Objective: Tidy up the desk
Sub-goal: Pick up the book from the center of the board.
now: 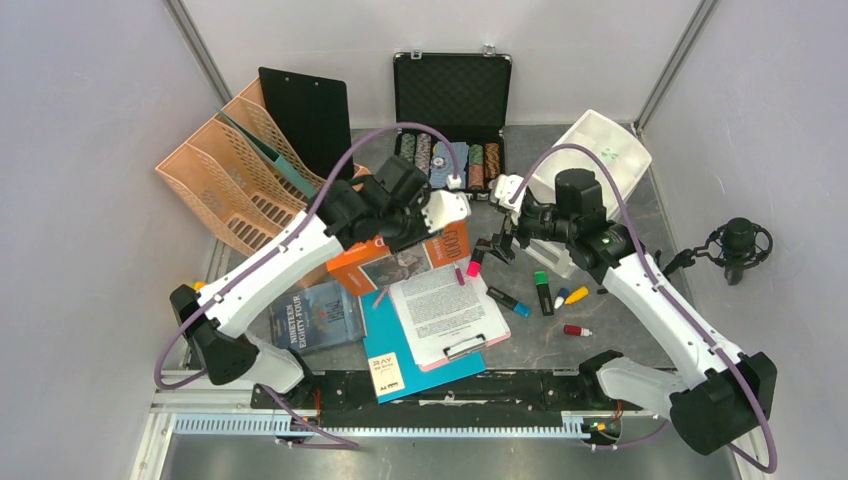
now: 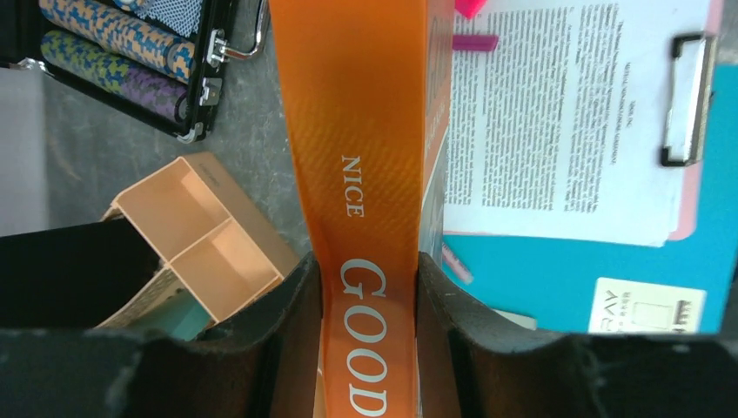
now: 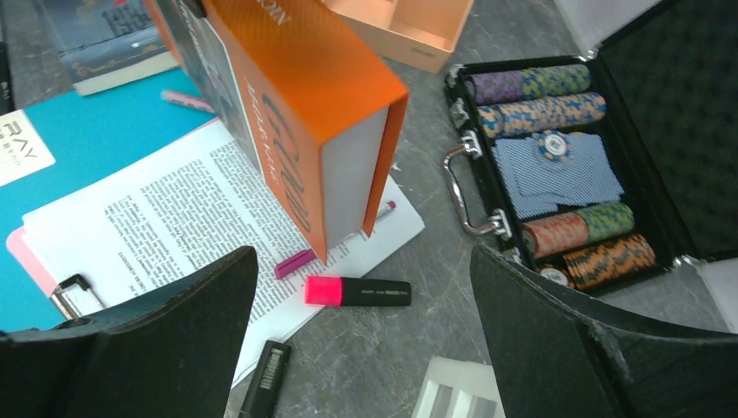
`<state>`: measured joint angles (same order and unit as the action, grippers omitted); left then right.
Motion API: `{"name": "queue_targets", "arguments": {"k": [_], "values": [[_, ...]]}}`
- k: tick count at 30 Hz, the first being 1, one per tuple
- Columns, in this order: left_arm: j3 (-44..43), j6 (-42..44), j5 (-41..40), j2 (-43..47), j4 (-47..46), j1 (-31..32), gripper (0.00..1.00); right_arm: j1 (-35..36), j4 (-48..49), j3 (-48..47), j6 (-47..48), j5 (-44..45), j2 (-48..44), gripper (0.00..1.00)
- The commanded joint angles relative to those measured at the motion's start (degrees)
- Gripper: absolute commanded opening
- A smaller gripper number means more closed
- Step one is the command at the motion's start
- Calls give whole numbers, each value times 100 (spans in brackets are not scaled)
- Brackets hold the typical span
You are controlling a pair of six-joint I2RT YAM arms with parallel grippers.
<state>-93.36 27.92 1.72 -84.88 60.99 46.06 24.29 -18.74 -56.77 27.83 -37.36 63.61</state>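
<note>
Fingers (image 2: 291, 348) on our left clamp the spine of the orange book (image 2: 370, 131), bottom centre of the wrist view, tilted over the clipboard (image 2: 687, 96). Our right fingers (image 3: 130, 340) gape wide, empty, above a pink marker (image 3: 357, 291). Around them lies the cluttered grey table (image 1: 535, 350), mid-frame overhead.

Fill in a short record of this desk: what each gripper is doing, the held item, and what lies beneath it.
Left gripper: shut on the orange book
Orange book: tilted above the clipboard's printed page
Right gripper: open, empty, aimed toward the pink highlighter
Pink highlighter: lying on the desk at the page's edge
Chip case: open, at the desk's back
</note>
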Motion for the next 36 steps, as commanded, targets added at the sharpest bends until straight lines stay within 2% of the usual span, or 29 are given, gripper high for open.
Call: {"name": "queue_targets", "arguments": {"k": [1, 10, 21, 36], "values": [[580, 628, -1146, 476, -746, 537, 2, 31, 243, 344, 429, -610, 2, 98], [1318, 817, -1167, 799, -1366, 903, 2, 40, 568, 1059, 643, -1631, 90, 98], [1657, 885, -563, 1024, -1518, 938, 2, 122, 1304, 1211, 361, -1429, 130, 98], [1900, 997, -209, 1125, -1520, 999, 2, 675, 1175, 678, 766, -1123, 641, 98]]}}
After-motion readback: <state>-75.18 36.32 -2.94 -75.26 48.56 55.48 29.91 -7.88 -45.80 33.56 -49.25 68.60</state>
